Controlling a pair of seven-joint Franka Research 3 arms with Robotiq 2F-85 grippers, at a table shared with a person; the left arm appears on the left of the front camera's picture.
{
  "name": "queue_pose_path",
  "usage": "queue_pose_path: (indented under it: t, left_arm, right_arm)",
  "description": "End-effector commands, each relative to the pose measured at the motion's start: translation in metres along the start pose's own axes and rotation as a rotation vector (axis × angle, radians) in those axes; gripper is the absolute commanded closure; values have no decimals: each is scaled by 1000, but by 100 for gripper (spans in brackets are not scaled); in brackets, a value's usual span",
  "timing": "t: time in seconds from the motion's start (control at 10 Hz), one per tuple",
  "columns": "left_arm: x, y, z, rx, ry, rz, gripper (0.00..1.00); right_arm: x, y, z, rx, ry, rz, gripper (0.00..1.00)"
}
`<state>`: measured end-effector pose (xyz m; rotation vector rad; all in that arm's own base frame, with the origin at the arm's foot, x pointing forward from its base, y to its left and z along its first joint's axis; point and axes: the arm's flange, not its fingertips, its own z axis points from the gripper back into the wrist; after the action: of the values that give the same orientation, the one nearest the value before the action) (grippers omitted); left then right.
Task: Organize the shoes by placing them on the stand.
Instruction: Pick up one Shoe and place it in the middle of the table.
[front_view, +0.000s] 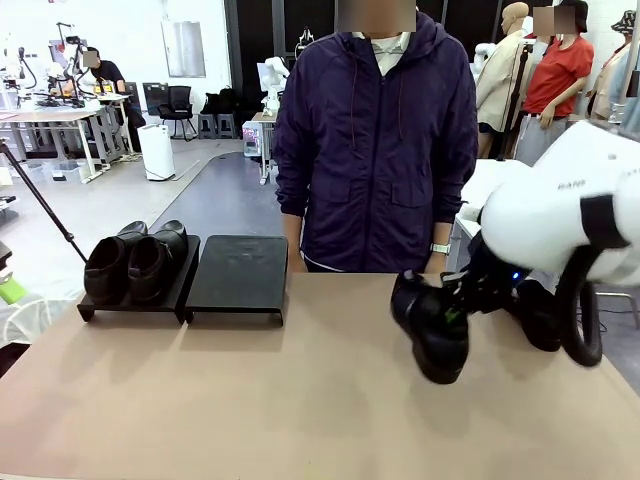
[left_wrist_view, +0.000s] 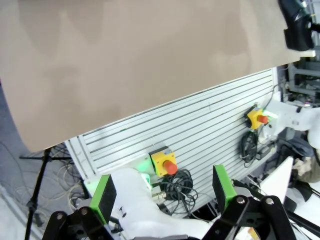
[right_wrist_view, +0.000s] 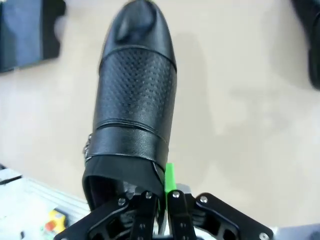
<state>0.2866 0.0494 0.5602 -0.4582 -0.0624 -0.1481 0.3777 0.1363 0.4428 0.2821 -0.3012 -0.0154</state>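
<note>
Right claw: we see the right gripper with its jaws pinched together on the collar of the held shoe, and one green pad showing outside the leather.
Left claw: the left gripper has its jaws wide apart with nothing between them, off the near edge of the table.
Where the shoe is: over the right half of the table, and we judge it lifted clear, well apart from the stand.
Heading: the toe points away from the claw, toward the far side of the table; the long axis runs across the fingers, heel nearest us.
Stand: the left platform carries a pair of shoes side by side, and the right platform has a bare top.
Fourth shoe: on the table behind the right arm.
Doing it well: we'd carry leftward, level the sole to the slant, line the long axis up with the pair, keep to one half, and let go once the sole bears.
</note>
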Motion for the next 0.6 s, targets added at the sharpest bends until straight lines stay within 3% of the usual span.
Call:
queue_pose_path:
  t: [0.0, 0.3, 0.5]
  left_arm:
    - [-2, 1, 3, -1, 9, 7, 0]
    - [-2, 1, 3, -1, 9, 7, 0]
    - [-2, 1, 3, -1, 9, 7, 0]
  right_arm:
    - [-25, 33, -19, 22, -80, -52, 100]
    - [-50, 88, -73, 35, -28, -69, 100]
    - [-58, 104, -110, 31, 71, -85, 100]
